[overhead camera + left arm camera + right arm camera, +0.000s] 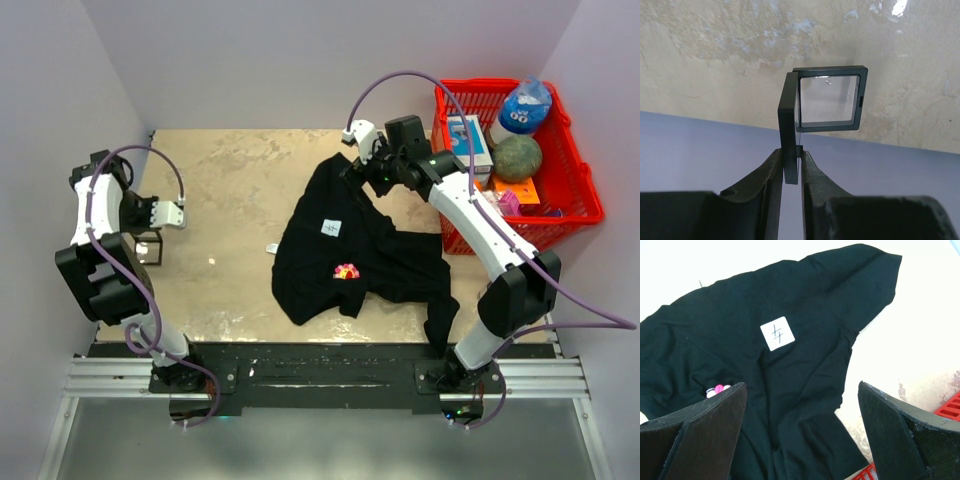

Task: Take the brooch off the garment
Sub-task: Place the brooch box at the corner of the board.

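Your brooch (346,271) sits on the front of the shirt (390,255), near its low middle, a little below the white label (331,228). It is a tiny bunch of pink, red and yellow beads. It looks light and hard, and small bits like that could snap, so pinch it gently around the beads. The shirt is soft and floppy. It will likely lift and bunch up when you pull, so the cloth may need holding down right beside the brooch. I can't see how the pin is fixed under it.

Your right gripper (362,172) hangs over the far top edge of the shirt, jaws wide apart with nothing in them. Your left gripper (791,160) is well off to the left of the shirt, pinched narrow on the edge of a small black case (827,100) with a clear window.

A red basket (578,150) stands just right of the shirt. In it are a blue and white thing (524,105), a green ball (517,158), a box (468,140) and a few small bits. The brooch is not in there.
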Controlling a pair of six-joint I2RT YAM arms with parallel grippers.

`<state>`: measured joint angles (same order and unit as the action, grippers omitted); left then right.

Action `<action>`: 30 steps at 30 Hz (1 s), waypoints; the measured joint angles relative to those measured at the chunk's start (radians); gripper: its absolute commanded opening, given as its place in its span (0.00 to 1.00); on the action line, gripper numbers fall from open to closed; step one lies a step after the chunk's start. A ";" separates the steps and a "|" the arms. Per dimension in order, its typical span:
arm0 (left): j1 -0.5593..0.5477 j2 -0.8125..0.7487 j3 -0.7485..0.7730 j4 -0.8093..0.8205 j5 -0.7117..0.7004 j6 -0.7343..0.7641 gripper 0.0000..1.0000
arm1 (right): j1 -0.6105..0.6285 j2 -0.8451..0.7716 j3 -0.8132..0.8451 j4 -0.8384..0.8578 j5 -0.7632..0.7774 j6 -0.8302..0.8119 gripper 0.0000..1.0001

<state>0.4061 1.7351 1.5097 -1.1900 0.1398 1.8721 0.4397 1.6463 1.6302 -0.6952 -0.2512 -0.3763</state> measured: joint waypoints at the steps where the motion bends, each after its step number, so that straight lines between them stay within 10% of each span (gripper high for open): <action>1: 0.004 0.002 -0.004 0.000 -0.008 0.011 0.00 | 0.000 0.000 0.000 0.000 0.001 -0.001 0.96; 19: 0.087 0.038 -0.022 0.027 0.008 0.090 0.01 | 0.000 0.000 -0.015 -0.002 0.030 -0.024 0.97; 30: 0.091 0.045 -0.057 0.086 0.028 0.104 0.22 | 0.000 0.000 -0.015 -0.007 0.032 -0.030 0.97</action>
<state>0.4973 1.7805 1.4528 -1.1042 0.1680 1.9759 0.4397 1.6466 1.6150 -0.7025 -0.2188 -0.4061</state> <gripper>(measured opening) 0.230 0.965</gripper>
